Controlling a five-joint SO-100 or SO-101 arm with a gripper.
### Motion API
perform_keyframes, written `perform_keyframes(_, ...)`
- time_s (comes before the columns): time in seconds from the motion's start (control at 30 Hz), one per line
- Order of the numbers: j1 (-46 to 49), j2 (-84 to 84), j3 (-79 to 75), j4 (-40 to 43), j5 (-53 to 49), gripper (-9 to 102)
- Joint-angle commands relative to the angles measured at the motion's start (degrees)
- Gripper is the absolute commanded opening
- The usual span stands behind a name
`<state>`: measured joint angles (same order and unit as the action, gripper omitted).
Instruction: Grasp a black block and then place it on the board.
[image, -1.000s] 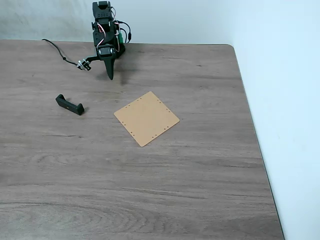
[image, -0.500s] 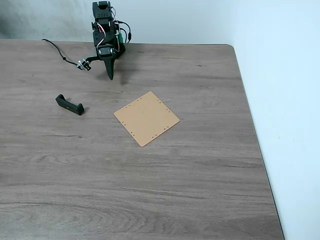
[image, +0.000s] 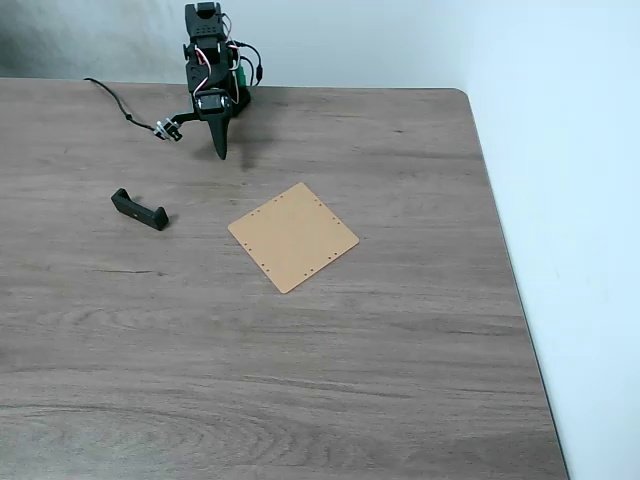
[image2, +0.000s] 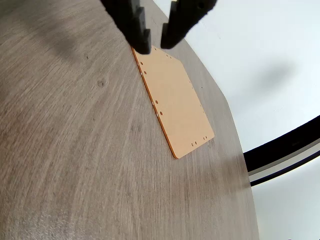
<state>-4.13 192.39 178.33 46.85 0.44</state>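
While your gripper (image2: 156, 46) hangs empty, jaws barely parted, the black block (image: 139, 210) lies well apart: probably light, rigid; pinch mid-bar between tabs.

The bench (image: 300, 380) is grey-brown with a streaky wood grain and a few darker knots. The board (image: 293, 237) is a plain light tan, its edges dotted with small dark holes; in the wrist view its rim looks more orange. The black block (image: 139, 210), at left of the fixed view, is matte black. The hand (image2: 155, 42) is black, and the arm (image: 211, 85) carries red, white and green wiring. The wall (image: 560, 200) is pale bluish white.
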Motion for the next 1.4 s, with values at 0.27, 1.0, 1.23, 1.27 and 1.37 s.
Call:
perform_keyframes(0.27,-0.6,1.2,1.1,0.9,0.6,0)
perform_keyframes(1.0,2.7,-17.1,-16.8,2.4,-24.0,0)
perform_keyframes(1.23,5.5,-31.8,-30.4,3.1,-38.2,9)
perform_keyframes(1.27,6.0,-33.6,-31.7,3.4,-40.5,10)
perform_keyframes(1.37,7.1,-38.7,-34.6,3.6,-48.1,13)
